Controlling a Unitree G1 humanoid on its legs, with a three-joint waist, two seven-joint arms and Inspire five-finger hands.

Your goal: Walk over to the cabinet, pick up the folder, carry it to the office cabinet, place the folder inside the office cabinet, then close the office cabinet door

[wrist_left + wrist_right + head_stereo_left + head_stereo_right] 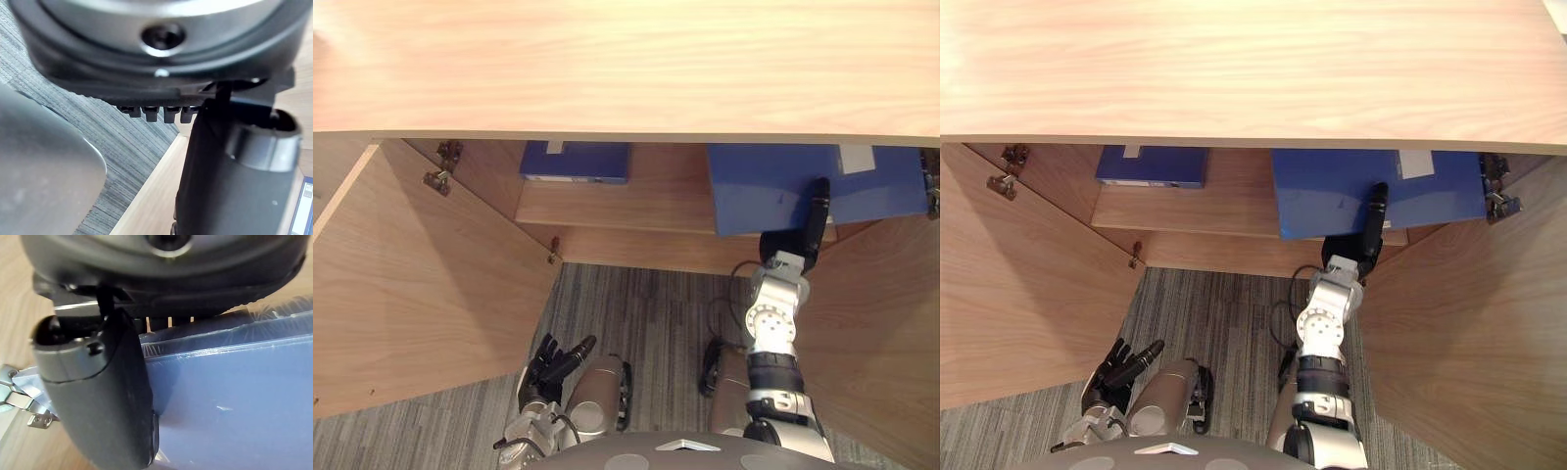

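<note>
Folder (754,191), blue, is part-way into the office cabinet (626,69), over the right of the shelf (607,206), its near edge held in the air well above it. Right hand (788,245) pinches it, thumb flat on its face, fingers behind. Left hand (558,357) hangs low by the left door (421,284), fingers loosely straight, empty. Risks, as judged: released here, the folder likely tips forward to the floor; pushed right, its corner may catch the hinge (1498,201); left protruding, it blocks the doors.
</note>
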